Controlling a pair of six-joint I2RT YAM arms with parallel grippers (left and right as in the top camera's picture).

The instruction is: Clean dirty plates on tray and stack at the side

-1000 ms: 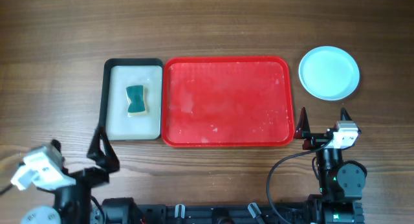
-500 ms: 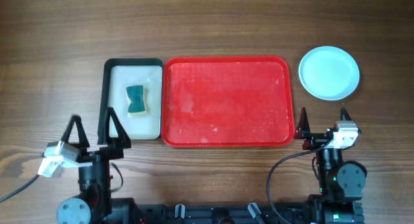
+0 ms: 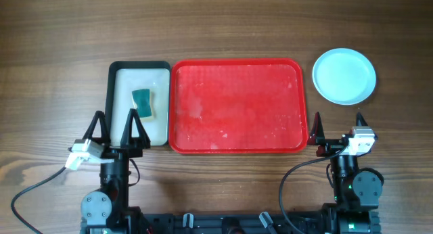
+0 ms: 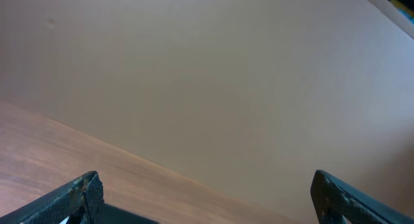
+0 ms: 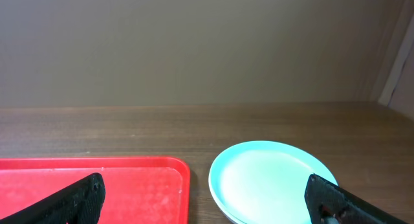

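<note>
The large red rectangular plastic tray (image 3: 237, 105) lies bare. The round pale-blue plastic plate sits on the wooden worktop (image 3: 216, 24) just right of it, clear of wiping. My left end effector (image 3: 115, 119) and right end effector (image 3: 337, 126) hang released, grasping nothing.

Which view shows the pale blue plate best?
The overhead view: the pale blue plate shows its whole round outline there. The right wrist view shows it low and slanted, its near edge cut off. The left wrist view shows none of it.
</note>
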